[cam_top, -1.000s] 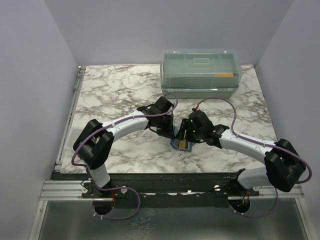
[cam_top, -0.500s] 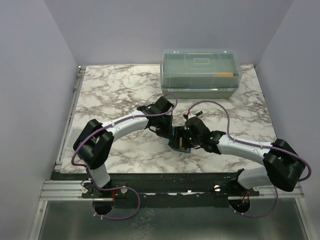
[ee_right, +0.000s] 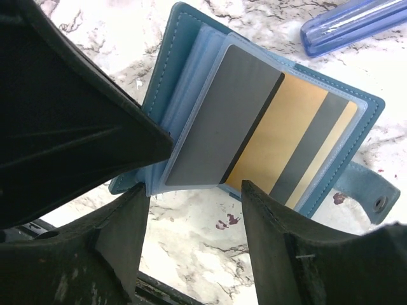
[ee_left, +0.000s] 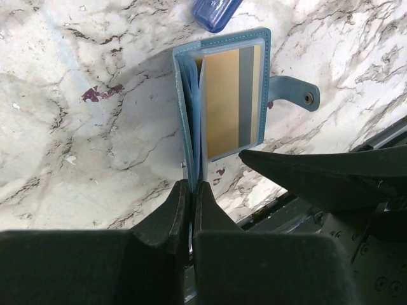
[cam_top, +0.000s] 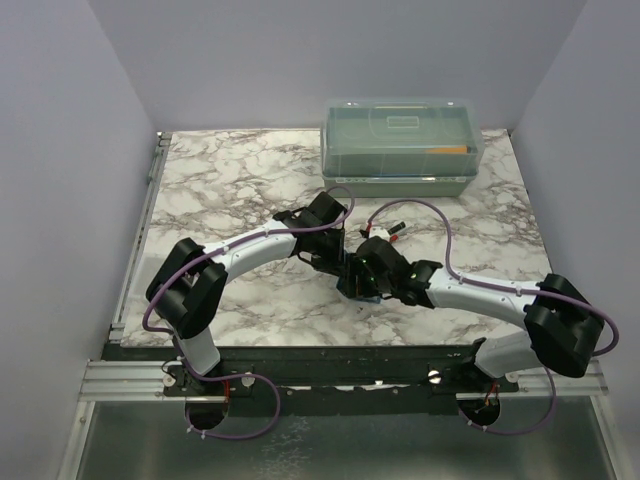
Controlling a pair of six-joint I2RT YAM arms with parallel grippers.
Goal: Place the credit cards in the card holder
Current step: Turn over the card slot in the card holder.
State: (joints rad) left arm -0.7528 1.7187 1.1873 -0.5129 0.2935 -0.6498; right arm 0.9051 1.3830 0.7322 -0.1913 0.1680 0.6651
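Left gripper [ee_left: 189,198] pinched on one cover of the card holder [ee_left: 180,108], right gripper [ee_right: 197,219] spread over it.
I see the holder lying open on the marble table [cam_top: 230,180], near the middle of its near half, between both arms; a gold and grey credit card [ee_right: 299,136] sits in its clear sleeve.
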